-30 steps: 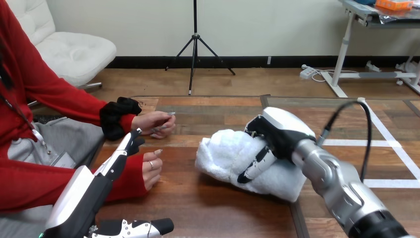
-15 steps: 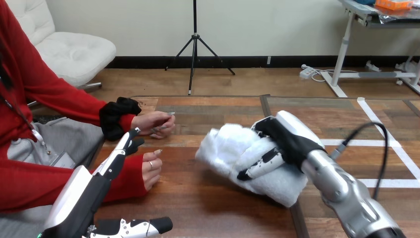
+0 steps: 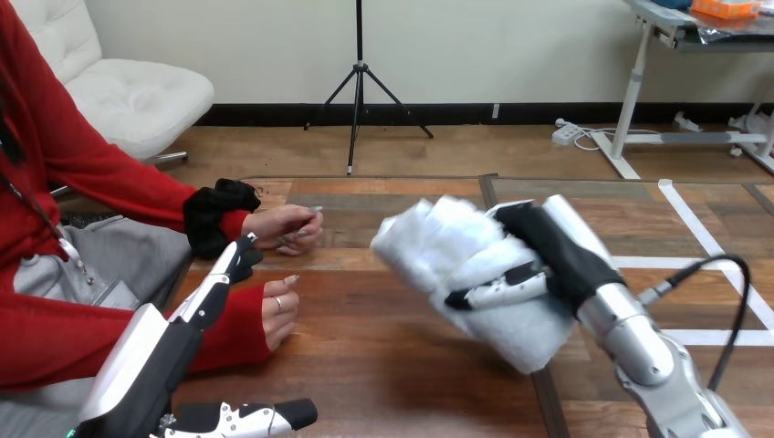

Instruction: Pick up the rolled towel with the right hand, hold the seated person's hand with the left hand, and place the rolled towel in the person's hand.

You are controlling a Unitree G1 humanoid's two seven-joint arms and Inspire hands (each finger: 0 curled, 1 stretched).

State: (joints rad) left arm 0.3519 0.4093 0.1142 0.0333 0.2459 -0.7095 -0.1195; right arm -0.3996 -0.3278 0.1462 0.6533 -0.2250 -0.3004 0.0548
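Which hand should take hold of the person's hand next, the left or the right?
Left. The left hand, fingers straight and free, reaches right beside the person's nearer hand, which rests on the table. The right hand is curled round the rolled towel, held above the table farther off.

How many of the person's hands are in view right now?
2. The person's far hand rests at the table's left; the person's near hand lies closer, beside the robot's left hand.
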